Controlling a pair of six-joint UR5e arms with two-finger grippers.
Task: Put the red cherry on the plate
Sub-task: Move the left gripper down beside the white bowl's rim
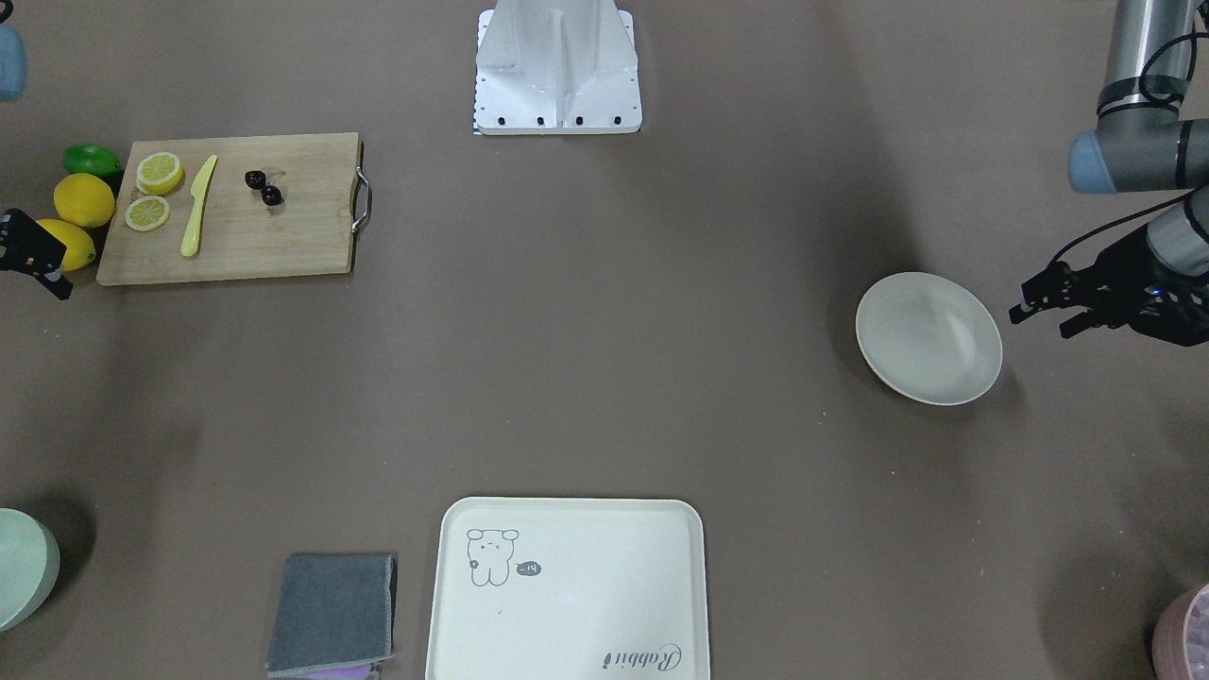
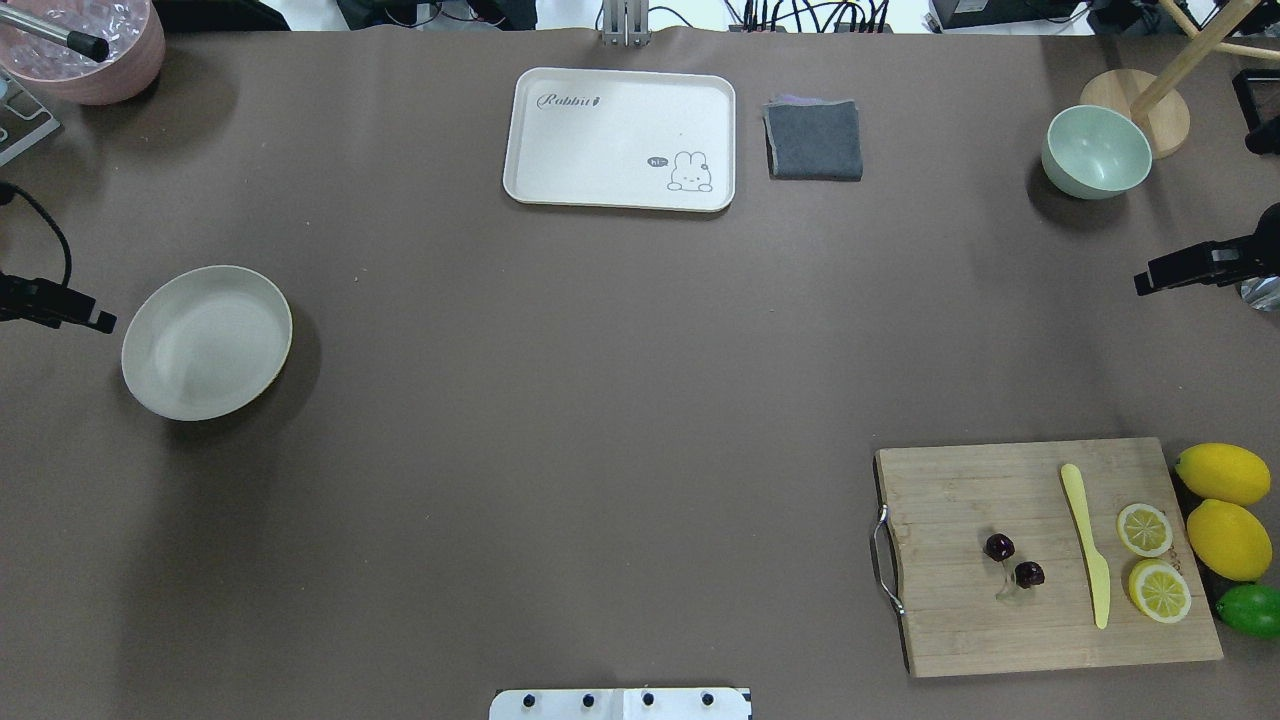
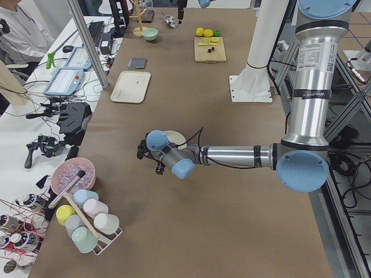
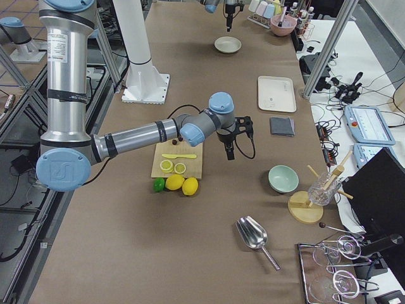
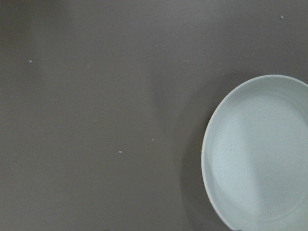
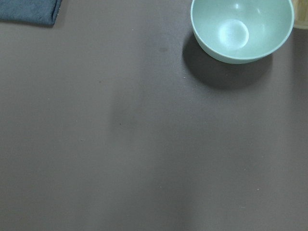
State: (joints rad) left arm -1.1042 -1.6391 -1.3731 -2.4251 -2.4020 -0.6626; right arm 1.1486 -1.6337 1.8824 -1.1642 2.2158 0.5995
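Observation:
The red cherry, two tiny dark red balls on a thin stem, lies on the wooden cutting board; it also shows in the front-facing view as the cherry. The round off-white plate sits empty at the table's left side, and the left wrist view catches the plate at its right edge. My left gripper hovers just outside the plate, open and empty. My right gripper hangs beyond the board near the table's right edge, open and empty.
Beside the cherry on the board lie a yellow knife and two lemon slices. Two lemons and a lime sit right of the board. At the far edge are a rabbit tray, a grey cloth and a green bowl.

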